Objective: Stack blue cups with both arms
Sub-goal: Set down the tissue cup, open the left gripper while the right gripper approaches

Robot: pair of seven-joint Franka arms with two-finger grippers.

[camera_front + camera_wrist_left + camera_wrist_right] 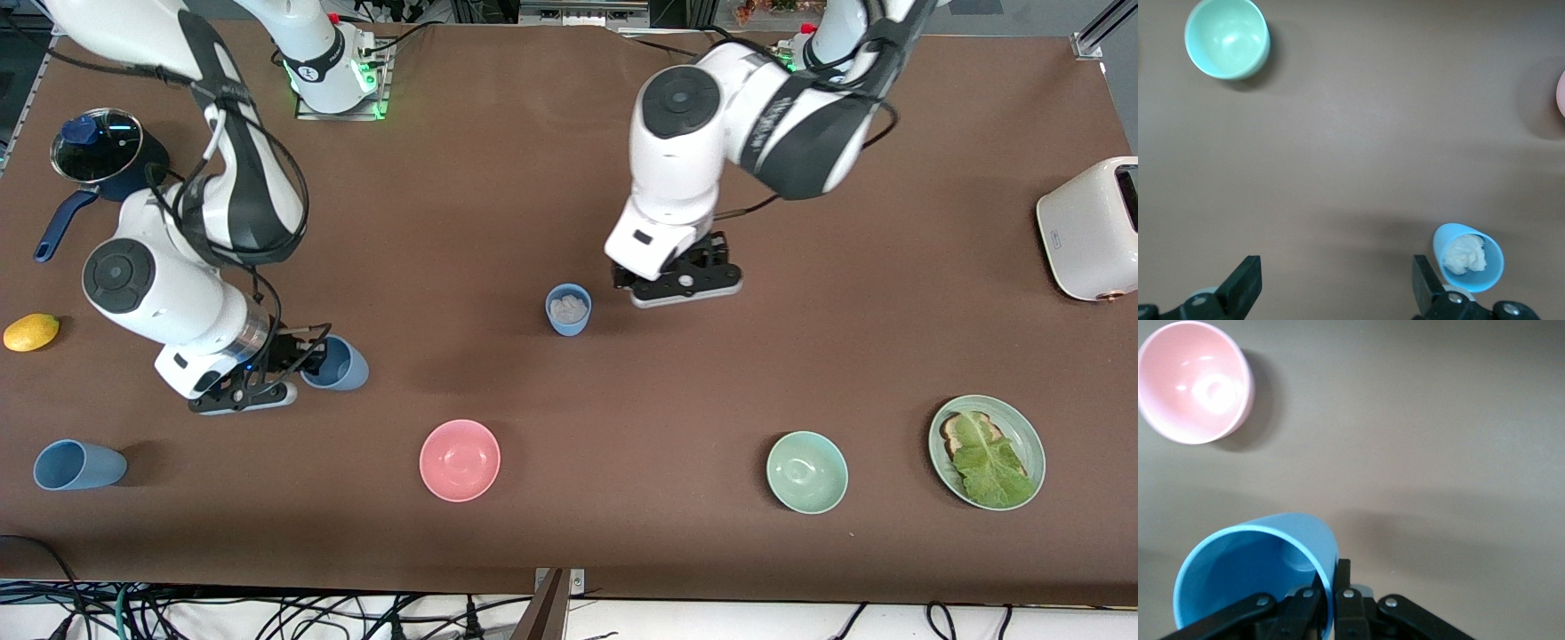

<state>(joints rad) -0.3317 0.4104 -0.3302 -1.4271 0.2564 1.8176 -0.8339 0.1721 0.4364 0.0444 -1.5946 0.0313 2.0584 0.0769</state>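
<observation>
A blue cup stands upright mid-table with a whitish lump inside. My left gripper hangs open beside it, toward the left arm's end. In the left wrist view this cup sits just outside one finger, and nothing lies between the fingers of the left gripper. My right gripper is shut on the rim of a second blue cup, which is tilted. In the right wrist view the right gripper pinches that cup's wall. A third blue cup lies on its side near the right arm's end.
A pink bowl and a pale green bowl sit nearer the front camera. A green plate with toast and lettuce and a white toaster are at the left arm's end. A navy saucepan and a lemon are at the right arm's end.
</observation>
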